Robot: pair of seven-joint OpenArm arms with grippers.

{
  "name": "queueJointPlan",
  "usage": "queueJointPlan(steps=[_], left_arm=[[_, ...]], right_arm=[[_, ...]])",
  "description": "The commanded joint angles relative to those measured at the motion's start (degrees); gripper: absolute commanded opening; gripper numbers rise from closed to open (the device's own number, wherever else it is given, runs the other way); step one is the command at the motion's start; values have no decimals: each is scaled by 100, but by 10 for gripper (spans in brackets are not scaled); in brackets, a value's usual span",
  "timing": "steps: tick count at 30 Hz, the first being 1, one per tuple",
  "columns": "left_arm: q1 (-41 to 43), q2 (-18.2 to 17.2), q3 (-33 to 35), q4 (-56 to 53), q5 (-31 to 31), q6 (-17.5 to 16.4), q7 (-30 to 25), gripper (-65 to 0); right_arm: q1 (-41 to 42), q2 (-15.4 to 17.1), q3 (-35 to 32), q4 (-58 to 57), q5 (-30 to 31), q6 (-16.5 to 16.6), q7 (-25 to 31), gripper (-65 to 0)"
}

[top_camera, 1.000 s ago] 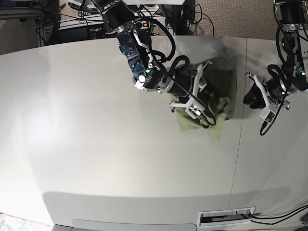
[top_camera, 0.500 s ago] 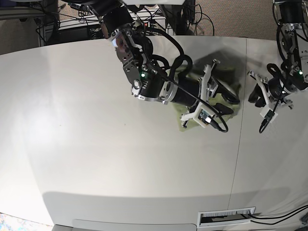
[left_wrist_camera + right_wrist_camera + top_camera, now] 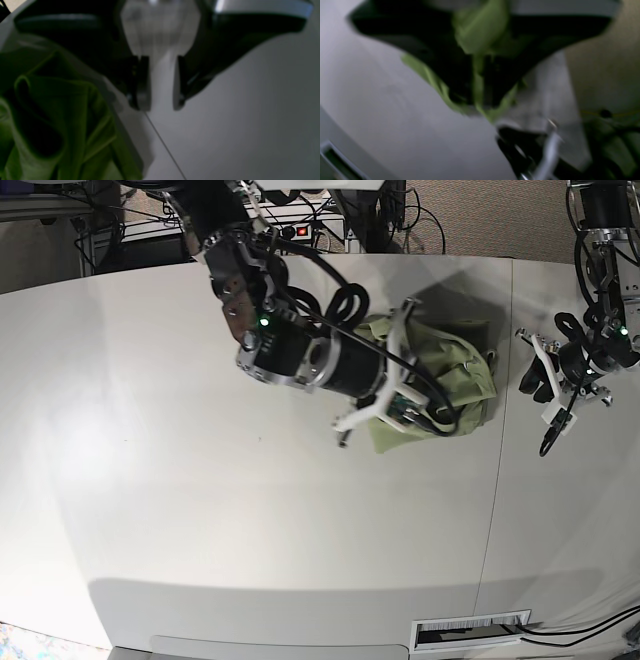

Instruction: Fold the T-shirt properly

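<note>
The olive-green T-shirt (image 3: pixel 460 370) lies bunched in a heap on the white table (image 3: pixel 200 510), right of centre. My right gripper (image 3: pixel 425 385) reaches over the heap from the left. In the right wrist view it (image 3: pixel 477 100) is shut, with its dark fingers empty and the T-shirt (image 3: pixel 480 30) lying on the table beyond them. My left gripper (image 3: pixel 535 380) hovers just right of the heap, apart from it. In the left wrist view it (image 3: pixel 160 85) stands open over bare table, with the T-shirt (image 3: pixel 62 112) crumpled to its left.
A thin seam (image 3: pixel 495 460) runs across the tabletop under the left gripper. A slotted vent (image 3: pixel 470 630) sits at the table's front edge. Cables and equipment (image 3: pixel 330 220) crowd the floor behind the back edge.
My right gripper has closed further and risen higher above the T-shirt. The left arm has barely moved and stays open.
</note>
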Motion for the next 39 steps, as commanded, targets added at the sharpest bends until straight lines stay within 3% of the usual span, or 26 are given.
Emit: queueJointPlan(steps=[1, 8, 14, 17, 20, 22, 32, 39], left_arm=[[-63, -111, -50, 92, -66, 7, -131, -473], [-61, -111, -50, 92, -66, 9, -216, -473], [-63, -109, -48, 92, -87, 9, -236, -473], [-63, -109, -48, 92, -85, 9, -258, -473], [-48, -107, -48, 87, -85, 9, -264, -473], [-48, -109, -48, 85, -87, 9, -275, -473], [-48, -107, -48, 85, -87, 9, -275, -473], [-50, -107, -48, 85, -90, 9, -391, -473]], right_arm=[[-52, 17, 0, 256, 140, 20, 136, -650], [-1071, 702, -2, 1340, -256, 17, 170, -650], [-1381, 1261, 0, 1388, -881, 13, 348, -650], [-1419, 1316, -2, 1388, -942, 17, 321, -630], [-1449, 1316, -2, 1386, -1097, 15, 378, -476], [-1453, 1316, -2, 1379, -1298, 2, 439, -414], [-1449, 1314, -7, 457, -1357, 2, 909, -414], [-1451, 1296, -7, 409, -1360, 7, 1106, -414]])
